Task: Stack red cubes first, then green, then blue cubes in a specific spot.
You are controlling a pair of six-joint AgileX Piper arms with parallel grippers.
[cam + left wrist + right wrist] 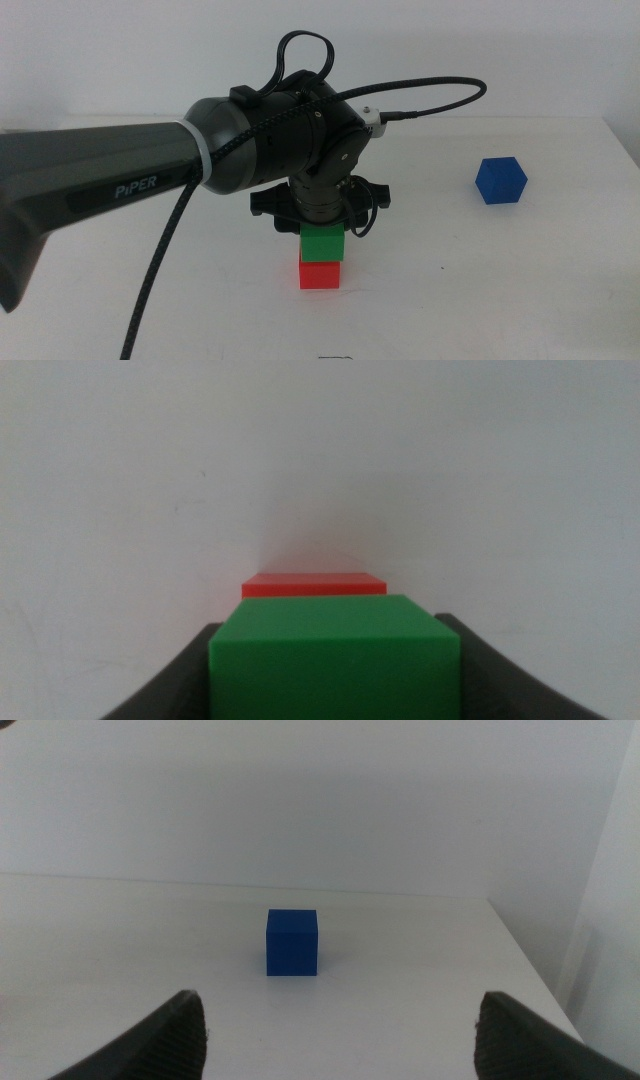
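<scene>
Middle view: green cube (pixel 323 243) atop red cube (pixel 320 274), clenched in left claw (pixel 322 236) (blue cube (pixel 501 181) well apart).

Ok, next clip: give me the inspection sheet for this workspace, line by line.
Surface: plain white table, a few small marks seen.
Job's things: green cube sits on red cube; blue cube stands alone, away from the stack, toward the right arm's side.
Clutter: nothing seen.
Grippers: left gripper shut on the green cube, above the stack; right gripper open, facing the blue cube, out of the middle view.
Cables: black braided cable loops over the left arm's wrist.
Surroundings: white wall behind.
</scene>
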